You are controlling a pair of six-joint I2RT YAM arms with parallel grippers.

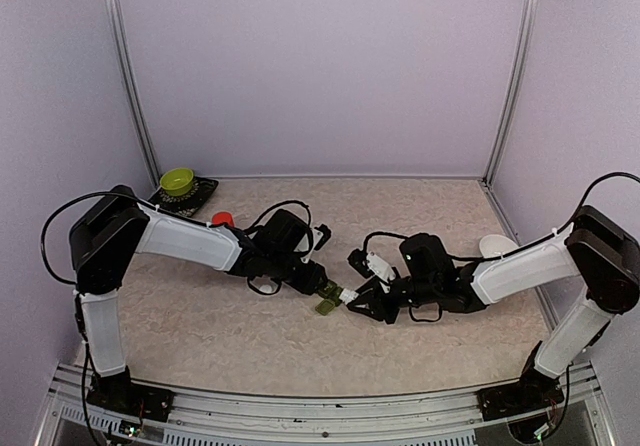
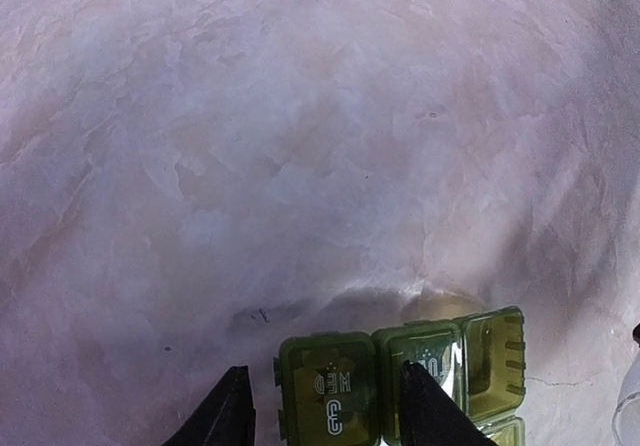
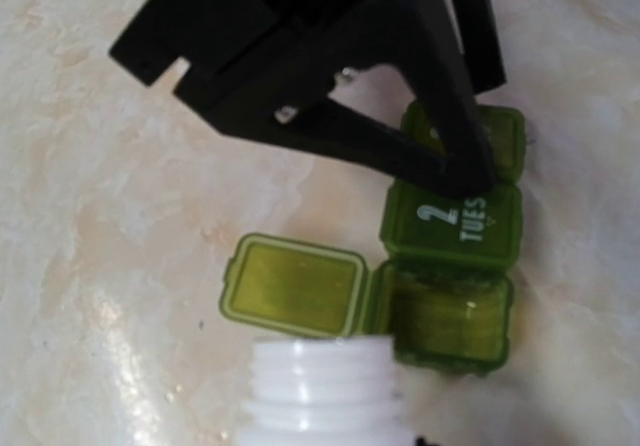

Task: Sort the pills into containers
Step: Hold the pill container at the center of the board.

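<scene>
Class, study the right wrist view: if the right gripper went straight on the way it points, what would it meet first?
Probably the open end compartment of the containers, just past the mouth of the white bottle that the right gripper holds; depth is unclear.

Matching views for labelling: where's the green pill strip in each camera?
Top external: pill strip sits low centre, between the two arms' tips.
Left wrist: strip at the bottom edge, right of centre, partly cut off.
Right wrist: strip right of centre, beyond the white bottle; nearest lid open.
Shared landmark: the black left fingers, at the strip in every view.
</scene>
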